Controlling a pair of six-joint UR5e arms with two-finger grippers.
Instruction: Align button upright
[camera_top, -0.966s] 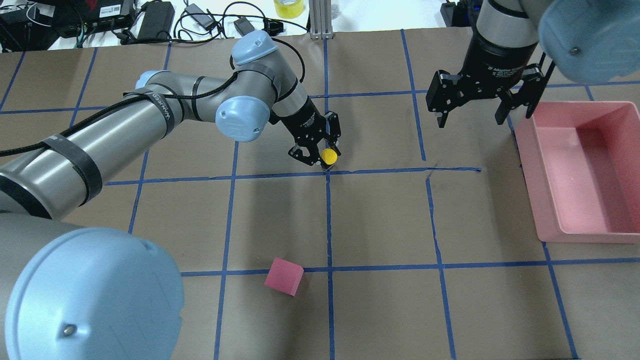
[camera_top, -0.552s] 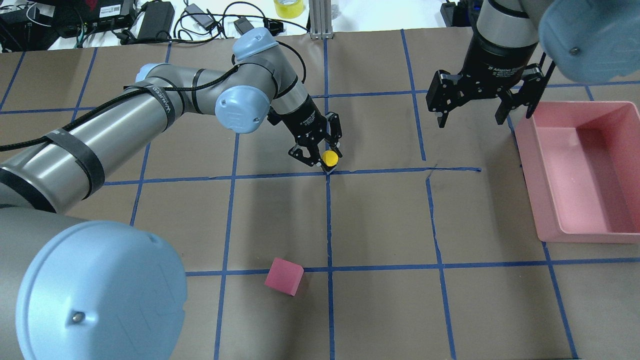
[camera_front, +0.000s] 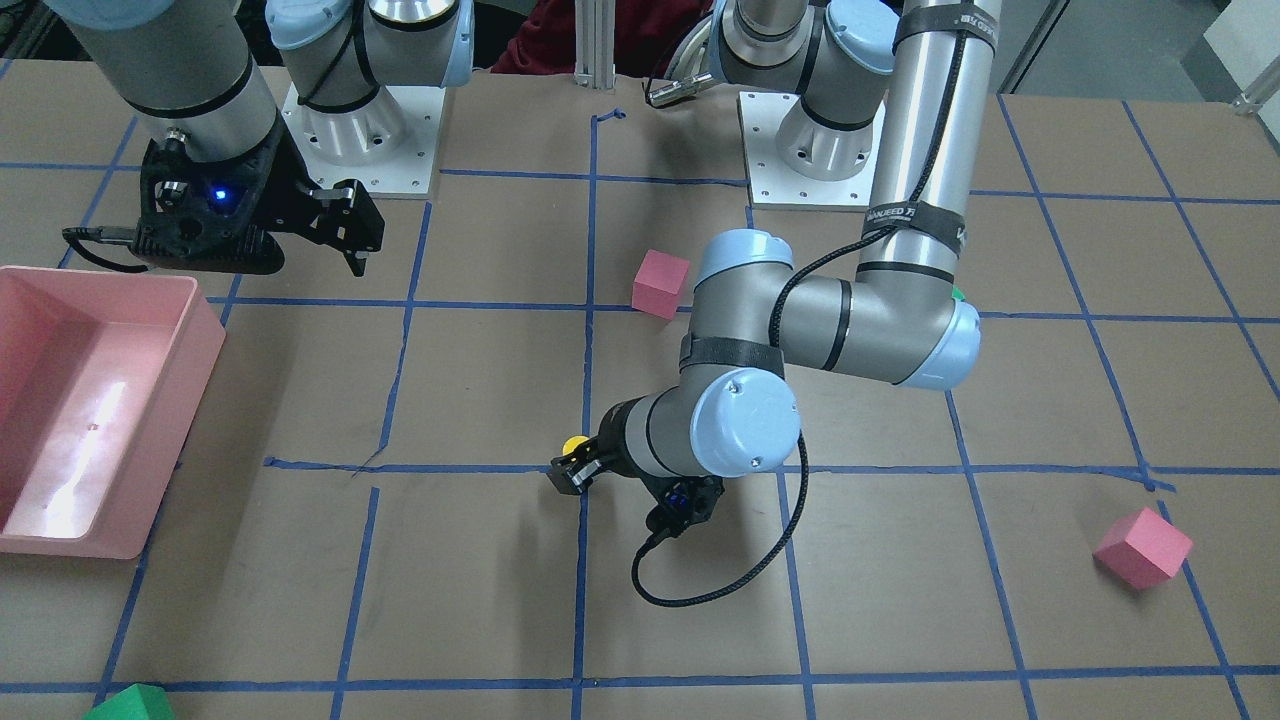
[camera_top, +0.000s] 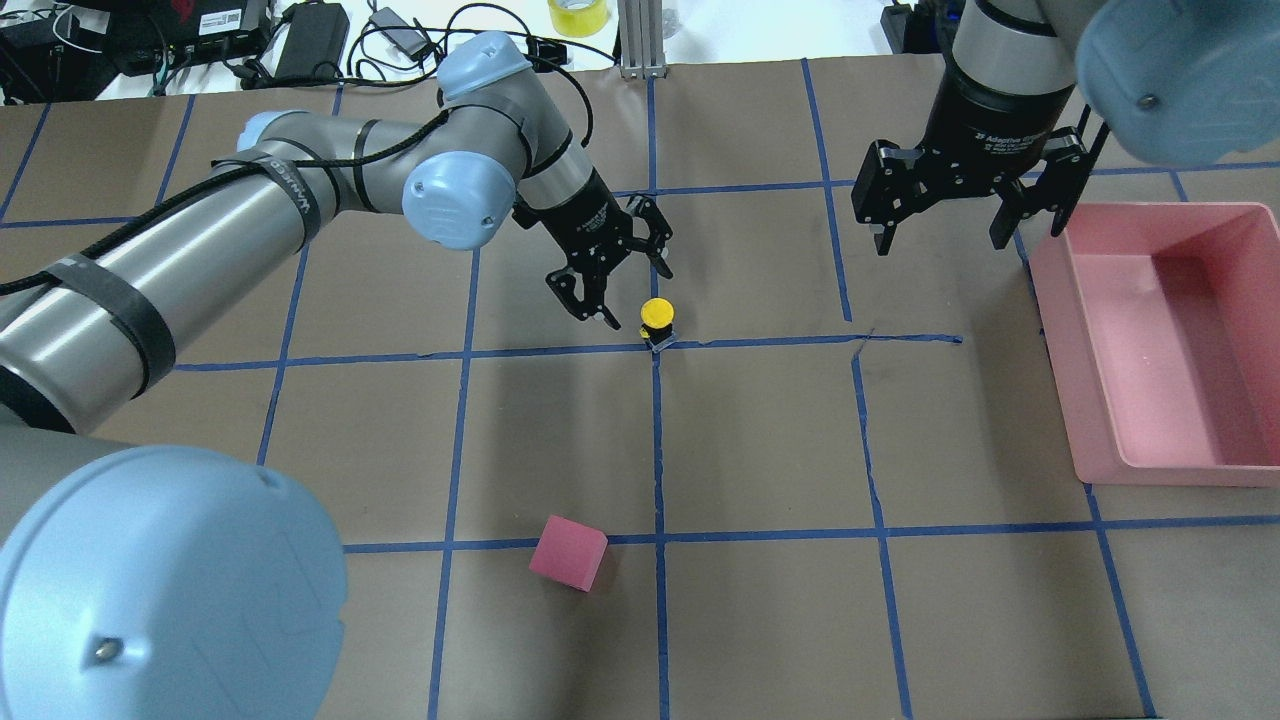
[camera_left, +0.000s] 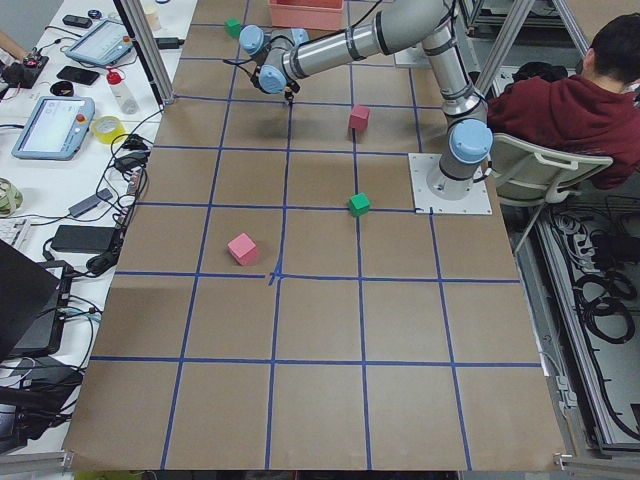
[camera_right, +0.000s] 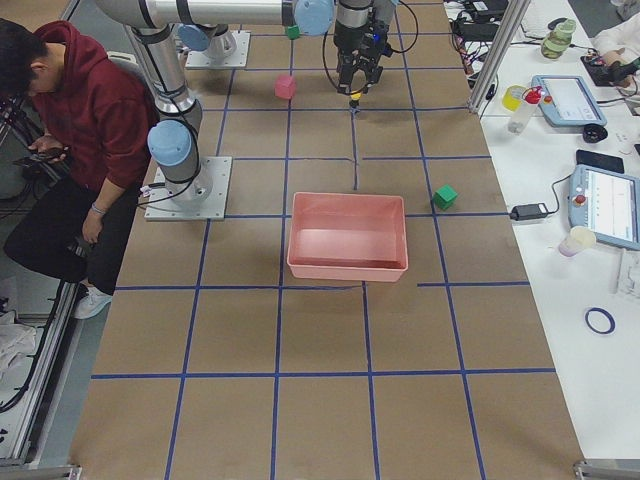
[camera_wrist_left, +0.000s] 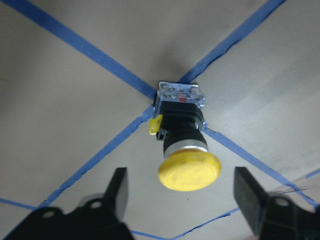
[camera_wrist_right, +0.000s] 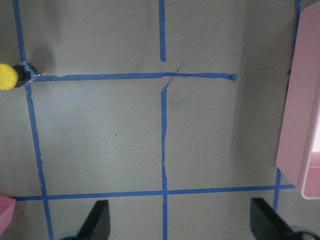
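Observation:
The button (camera_top: 657, 315) has a round yellow cap, a black collar and a grey base. It stands upright on a crossing of blue tape lines, cap up. It also shows in the left wrist view (camera_wrist_left: 189, 170), the front view (camera_front: 574, 444) and the right wrist view (camera_wrist_right: 7, 76). My left gripper (camera_top: 637, 296) is open and empty, just behind and left of the button, with its fingers (camera_wrist_left: 118, 186) apart on either side and not touching it. My right gripper (camera_top: 940, 245) is open and empty, high at the back right.
A pink bin (camera_top: 1100, 400) sits at the right edge. A pink cube (camera_top: 568, 552) lies near the front centre. Another pink cube (camera_front: 1142, 547) and a green cube (camera_front: 130, 703) lie on the far side. Cables and devices line the far table edge.
My left gripper has opened, let go of the button and drawn back to the left. The button stays standing on the tape crossing. The right arm has not moved.

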